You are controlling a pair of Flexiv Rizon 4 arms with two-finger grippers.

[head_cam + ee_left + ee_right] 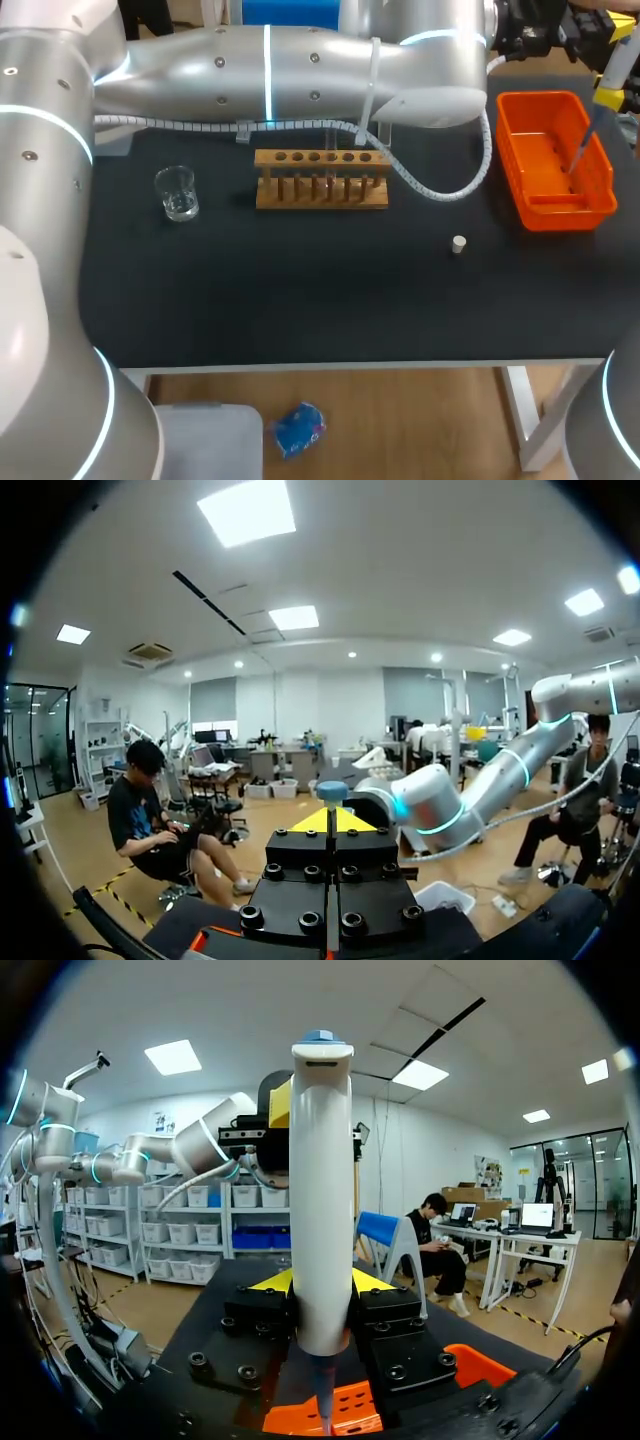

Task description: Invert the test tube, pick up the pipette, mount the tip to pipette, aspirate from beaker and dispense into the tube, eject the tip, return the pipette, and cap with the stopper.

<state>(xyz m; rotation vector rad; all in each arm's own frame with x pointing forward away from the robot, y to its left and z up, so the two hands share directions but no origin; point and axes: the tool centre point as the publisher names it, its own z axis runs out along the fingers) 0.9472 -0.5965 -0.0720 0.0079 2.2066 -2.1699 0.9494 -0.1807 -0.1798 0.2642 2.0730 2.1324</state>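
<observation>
My right gripper (320, 1285) is shut on the white pipette (322, 1180), holding it upright at the table's far right. Seen from the head view, the pipette (618, 62) has its thin lower end (582, 148) pointing down into the orange bin (600, 205). My left arm reaches across the back of the table. Its gripper (330, 820) is shut, with its tips right at the pipette's blue top button (331, 792). The wooden rack (320, 190) holds a clear test tube (331, 168). A glass beaker (177, 192) stands at the left. A small white stopper (458, 244) lies on the mat.
A clear stand (375, 135) sits behind the rack. A coiled cable (440, 190) loops in the air along my left arm, above the mat between the rack and the bin. The black mat's (300, 290) front half is bare apart from the stopper.
</observation>
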